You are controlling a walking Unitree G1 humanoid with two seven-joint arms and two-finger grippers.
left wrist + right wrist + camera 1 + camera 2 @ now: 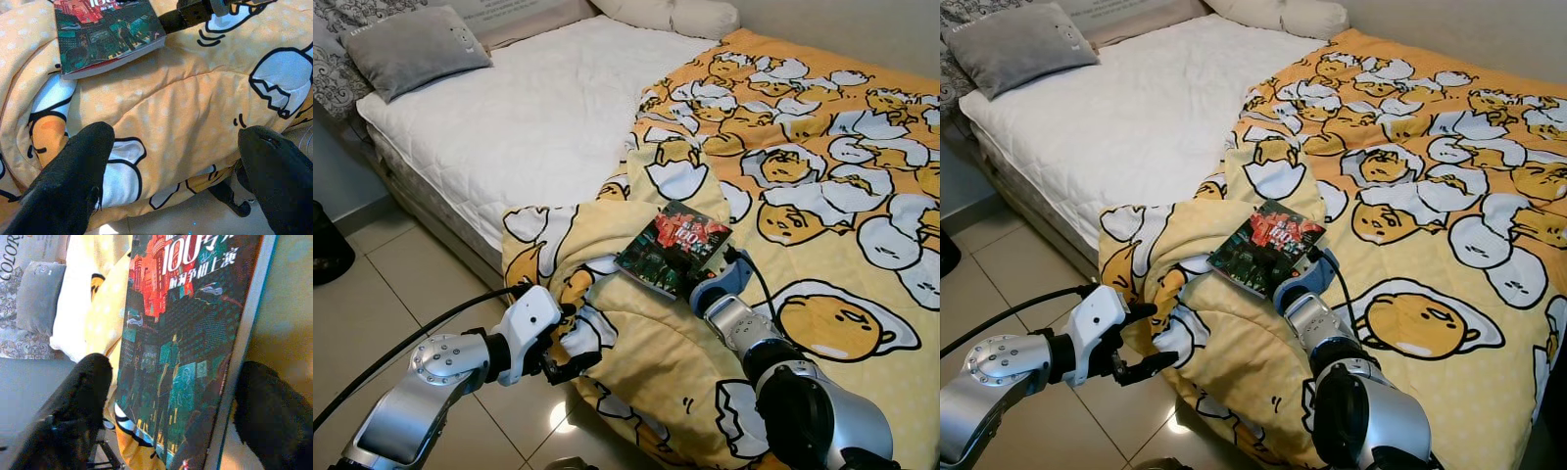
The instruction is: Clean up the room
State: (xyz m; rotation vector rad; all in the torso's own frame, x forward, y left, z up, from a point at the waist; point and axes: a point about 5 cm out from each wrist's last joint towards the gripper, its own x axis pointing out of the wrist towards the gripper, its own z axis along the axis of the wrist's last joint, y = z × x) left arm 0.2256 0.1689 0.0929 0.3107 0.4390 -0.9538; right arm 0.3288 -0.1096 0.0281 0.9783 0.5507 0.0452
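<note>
Left eye view: a book [674,248] with a dark red-and-green cover lies flat on a yellow blanket [822,147] printed with egg characters, near the bunched corner where the blanket hangs over the bed's edge. The blanket covers the right side of the bed [538,117]; the left side shows a bare white mattress pad with a grey pillow [411,47] at its head. A white pillow [671,14] lies at the far end.

The right gripper [713,282] sits at the book's near edge. In the right wrist view its jaws stand apart, one finger [73,406] on each side of the cover, not closed on it.

The left gripper [570,343] is at the hanging fold of blanket above the tiled floor [372,294]. Its jaws are wide open with the cloth between them, fingertips [73,171] close to the fabric; contact cannot be confirmed.
</note>
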